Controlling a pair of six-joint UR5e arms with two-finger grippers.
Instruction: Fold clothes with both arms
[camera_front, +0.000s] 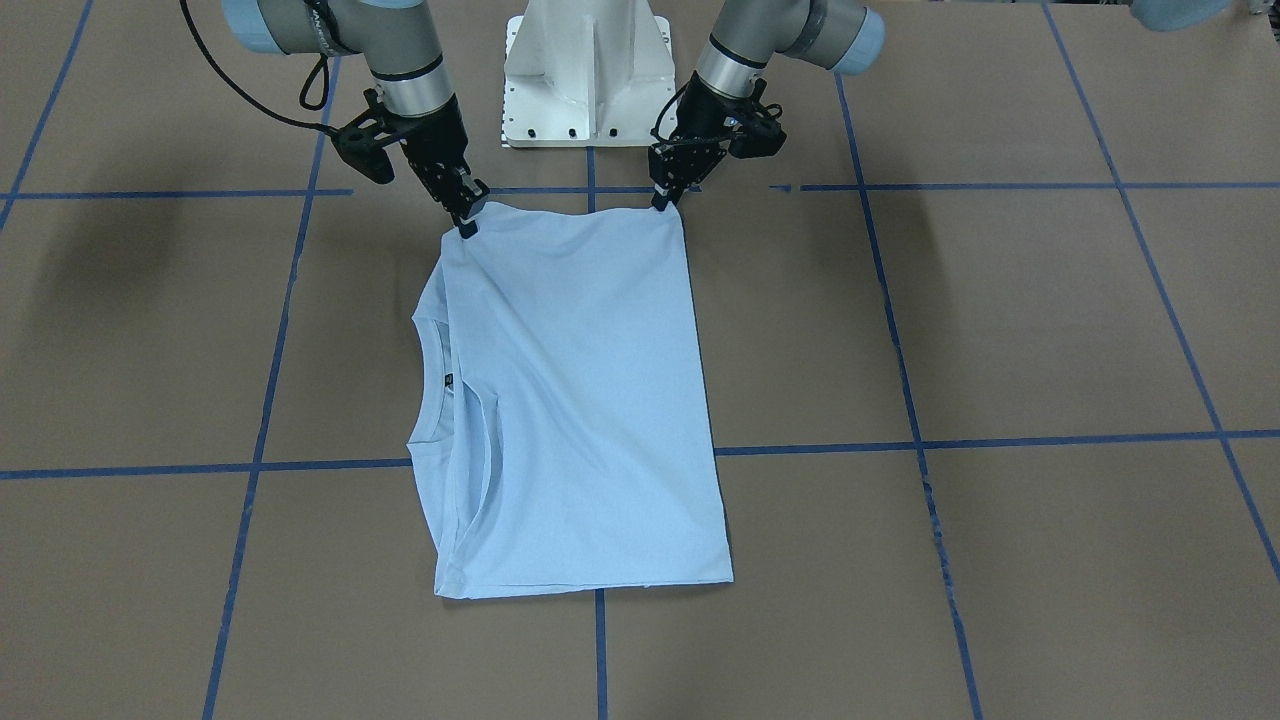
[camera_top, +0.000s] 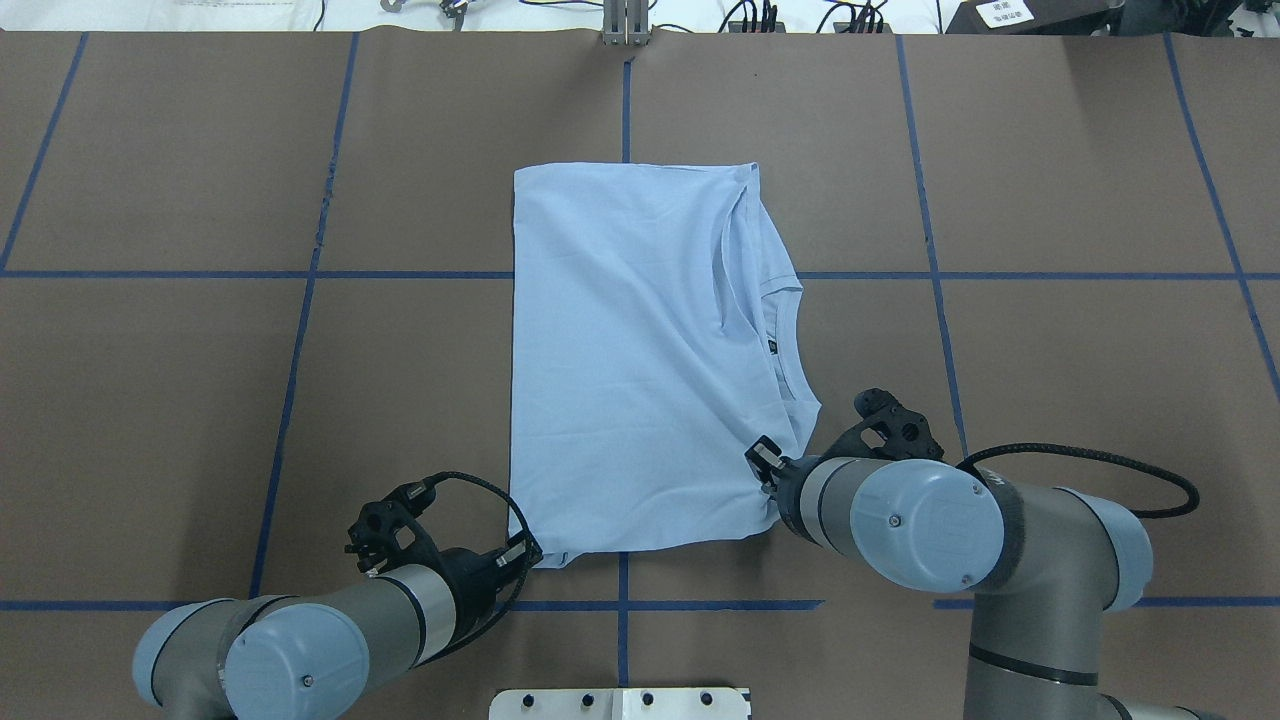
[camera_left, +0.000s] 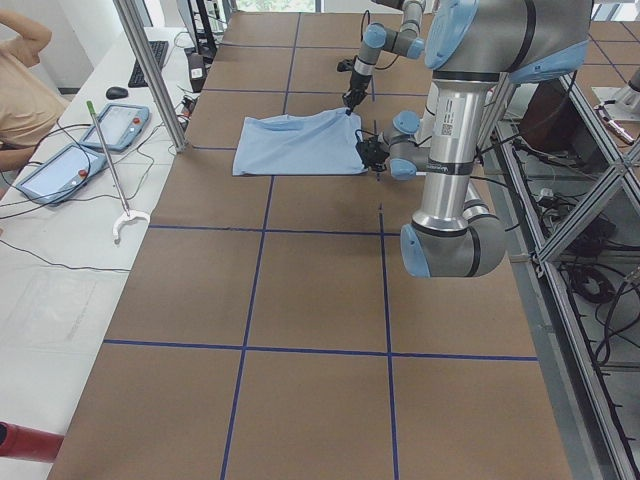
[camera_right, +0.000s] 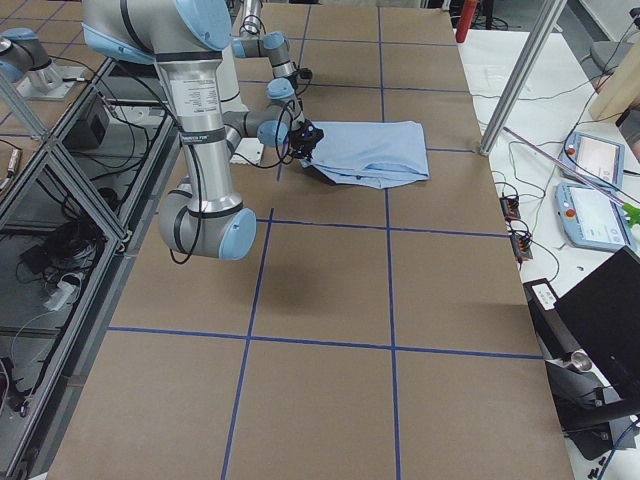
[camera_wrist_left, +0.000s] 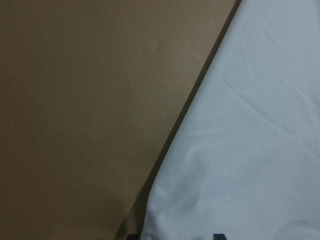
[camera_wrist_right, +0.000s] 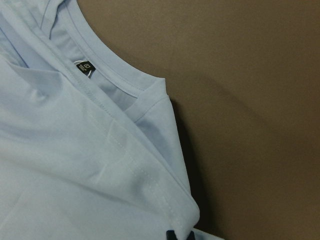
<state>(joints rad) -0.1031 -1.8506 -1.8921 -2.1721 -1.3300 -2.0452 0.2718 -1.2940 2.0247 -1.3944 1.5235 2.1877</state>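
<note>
T-shirt (camera_front: 580, 400), looking soft, light and floppy, is lying partly folded on the table (camera_front: 1000, 320), and the left gripper (camera_front: 662, 203) is still closing on one corner and the right gripper (camera_front: 466, 218) is pinching the other on the robot's side, a good place to be holding it.

Even overhead light, soft shadows; wrist views dim, slightly blurred.

T-shirt (camera_top: 640, 350) lies on the table (camera_top: 1050, 380), mid-length, nearer the robot-side edge, collar (camera_top: 790, 340) twd the table's right end, the shirt's robot-side edge lifted. L gripper (camera_front: 662, 203) sits at its robot-side left corner, R gripper (camera_front: 467, 222) at the robot-side right corner, w/ pedestal base (camera_front: 588, 80) just behind both.
</note>
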